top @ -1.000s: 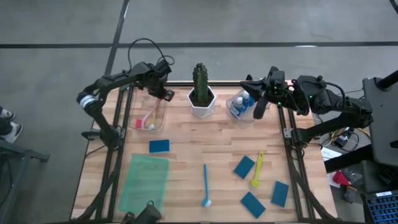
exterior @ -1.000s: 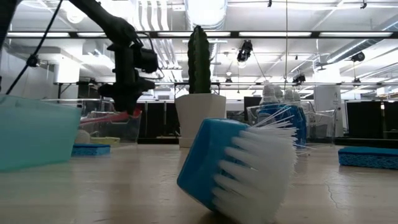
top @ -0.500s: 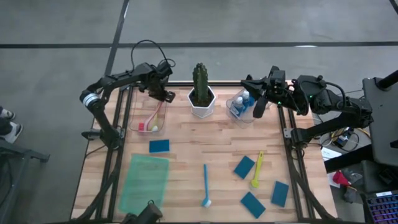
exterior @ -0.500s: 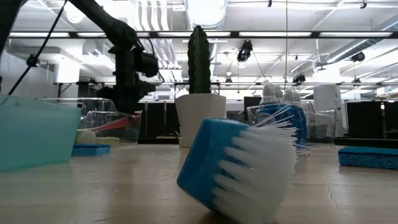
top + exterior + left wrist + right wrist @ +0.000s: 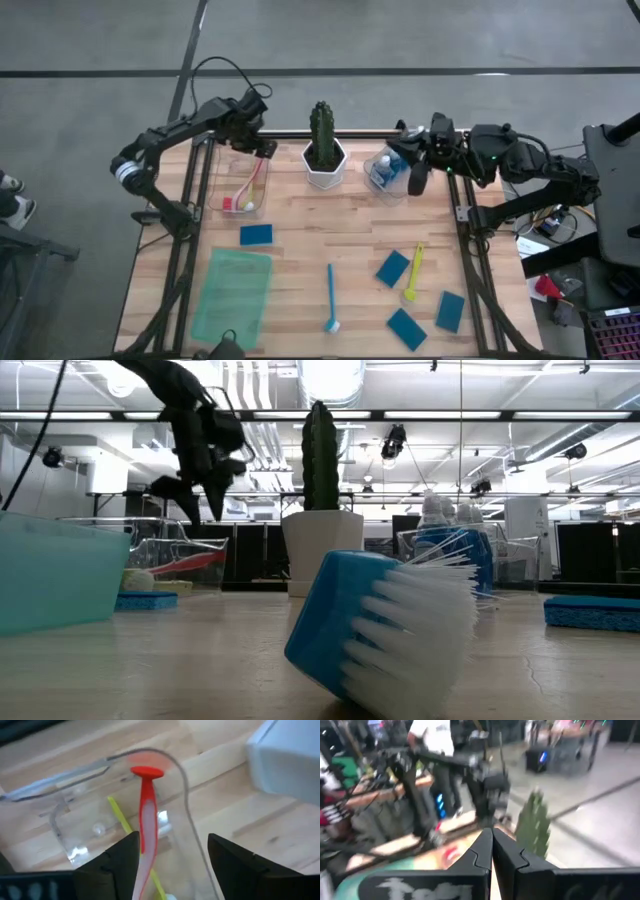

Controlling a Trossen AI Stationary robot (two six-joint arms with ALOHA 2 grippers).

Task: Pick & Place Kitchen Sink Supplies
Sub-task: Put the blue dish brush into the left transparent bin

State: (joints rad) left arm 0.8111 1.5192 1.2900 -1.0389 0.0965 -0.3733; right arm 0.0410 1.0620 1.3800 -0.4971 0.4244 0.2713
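Left gripper [image 5: 259, 150] raised above clear bin [image 5: 222, 190] at table's far left, fingers [image 5: 112, 865] spread wide, empty. Pink brush [image 5: 146, 825] and lime brush [image 5: 120, 817] inside that bin, directly below. Blue brush [image 5: 330, 295] flat mid-table. Right gripper [image 5: 415, 183] hovering beside blue bottles [image 5: 388, 165] in another clear bin, fingers pressed together, holding nothing.

Illumination is bright and even, supplied by ceiling strip lights [image 5: 470, 414] visible in the low view — table shadows are faint. The blue brush head [image 5: 385, 630] nearest the lens is soft-focused. The right wrist view is heavily motion-blurred; the left wrist view is slightly soft.
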